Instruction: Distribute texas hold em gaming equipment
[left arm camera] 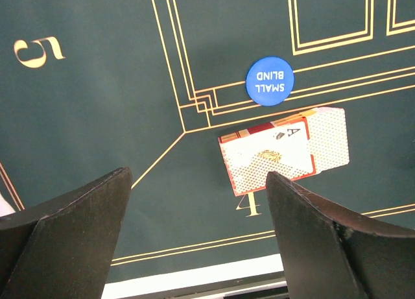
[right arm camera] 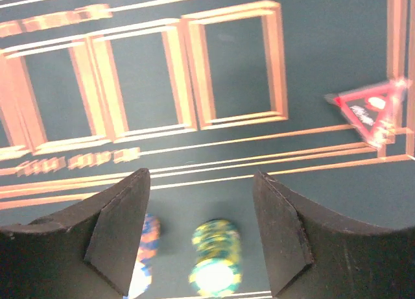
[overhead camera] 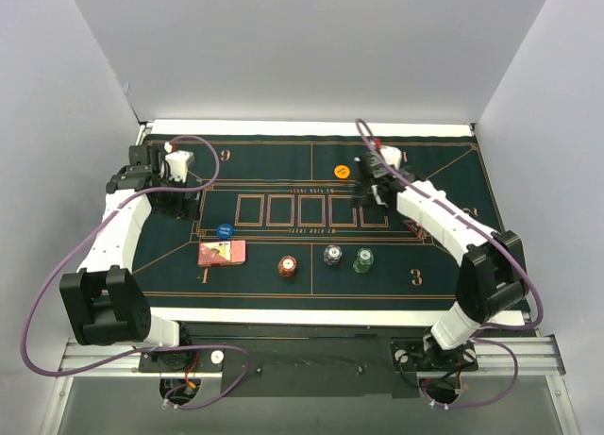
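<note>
Left wrist view: left fingers (left arm camera: 107,205) are spread wide, grasping nothing, over the felt mat (left arm camera: 97,104). Overlapping playing cards (left arm camera: 285,150) lie near its near-left corner, just beside the blue small-blind disc (left arm camera: 270,81). Right fingers (right arm camera: 123,211) are likewise released. Blur smears the green chip stack (right arm camera: 216,257) and red triangular marker (right arm camera: 373,111), and one finger half hides another stack (right arm camera: 148,244).

White walls (overhead camera: 311,48) on 3 sides, green felt mat (overhead camera: 264,166) w/ gold lines, poss. white tabletop (overhead camera: 311,128)
</note>
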`<state>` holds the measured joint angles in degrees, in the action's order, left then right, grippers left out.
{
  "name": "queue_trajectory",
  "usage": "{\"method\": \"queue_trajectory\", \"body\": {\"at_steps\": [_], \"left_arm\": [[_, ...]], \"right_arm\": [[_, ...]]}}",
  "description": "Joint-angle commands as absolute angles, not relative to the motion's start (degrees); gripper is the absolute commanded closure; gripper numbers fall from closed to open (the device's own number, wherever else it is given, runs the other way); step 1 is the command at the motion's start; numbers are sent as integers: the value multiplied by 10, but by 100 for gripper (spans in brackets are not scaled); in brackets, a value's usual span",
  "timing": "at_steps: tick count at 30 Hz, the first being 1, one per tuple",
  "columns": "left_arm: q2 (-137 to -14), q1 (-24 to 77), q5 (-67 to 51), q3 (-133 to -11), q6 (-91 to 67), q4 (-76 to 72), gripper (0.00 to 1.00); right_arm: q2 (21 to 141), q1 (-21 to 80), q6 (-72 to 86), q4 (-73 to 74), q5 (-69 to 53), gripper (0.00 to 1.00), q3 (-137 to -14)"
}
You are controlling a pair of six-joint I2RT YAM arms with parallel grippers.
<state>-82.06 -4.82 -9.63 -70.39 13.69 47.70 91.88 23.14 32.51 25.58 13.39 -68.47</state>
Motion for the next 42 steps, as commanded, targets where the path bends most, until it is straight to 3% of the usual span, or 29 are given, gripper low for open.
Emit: {"method": "queue_trajectory", "body": {"at_steps": [1, 8, 17, 33, 42], "left_arm": [[-816, -51, -115, -689, 124, 448, 4], [-835, -89, -163, -714, 113, 481, 4], [-823, -96, -162, -709, 109, 488, 4], [-816, -105, -160, -717, 117, 497, 4], [-814, -112, -162, -723, 120, 498, 4]], "right_arm": [[903, 334, 293, 313, 114, 38, -759], [932, 484, 284, 322, 96, 30, -781], [983, 569, 265, 323, 63, 26, -801], [1063, 616, 255, 325, 48, 26, -834], [1087, 616, 252, 313, 62, 36, -825]]}}
